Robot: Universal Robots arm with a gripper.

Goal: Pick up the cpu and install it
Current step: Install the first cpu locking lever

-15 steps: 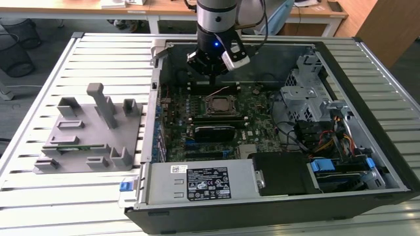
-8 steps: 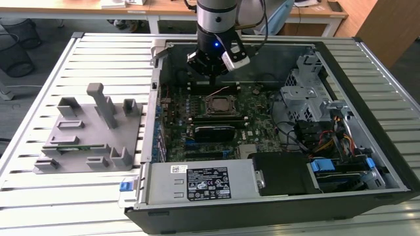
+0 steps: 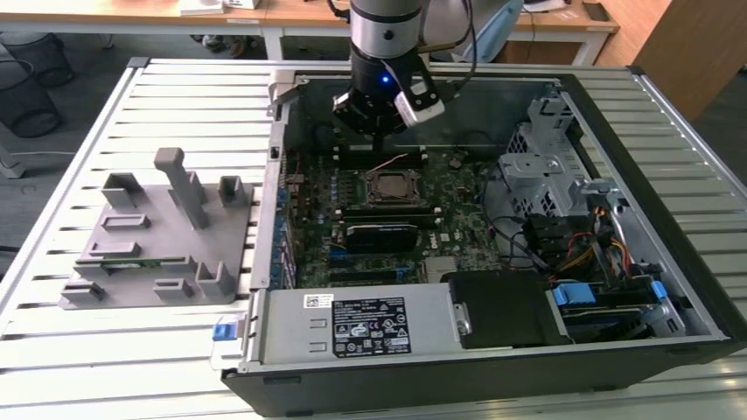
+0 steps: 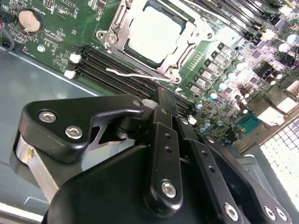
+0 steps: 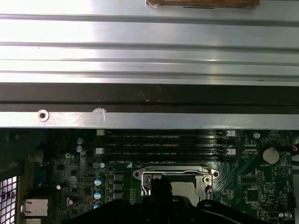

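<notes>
Ribbed metal tabletop (image 3: 175,341) carries everything in the exterior view, its slats running across under a grey plastic fixture (image 3: 157,254) on that view's left and an open computer case (image 3: 491,227) on its right. Nearest the camera lies the case's power supply (image 3: 356,325) with its labels; beyond it spreads the green motherboard (image 3: 386,210).

At the board's middle sits the socket (image 3: 391,186), and the cpu (image 4: 155,35) rests seated inside its metal frame, the pale silver top plain in the second wrist view, with a thin wire lever (image 4: 135,74) lying just beside it. In the first wrist view dark gripper parts cover most of the socket.

Above the far side of the board hangs the gripper (image 3: 376,118), clear of the cpu and holding nothing I can see. Its fingers stand together.

Farther back, wooden desks (image 3: 175,13) and a wire bin (image 3: 24,96) stand on a grey floor.
</notes>
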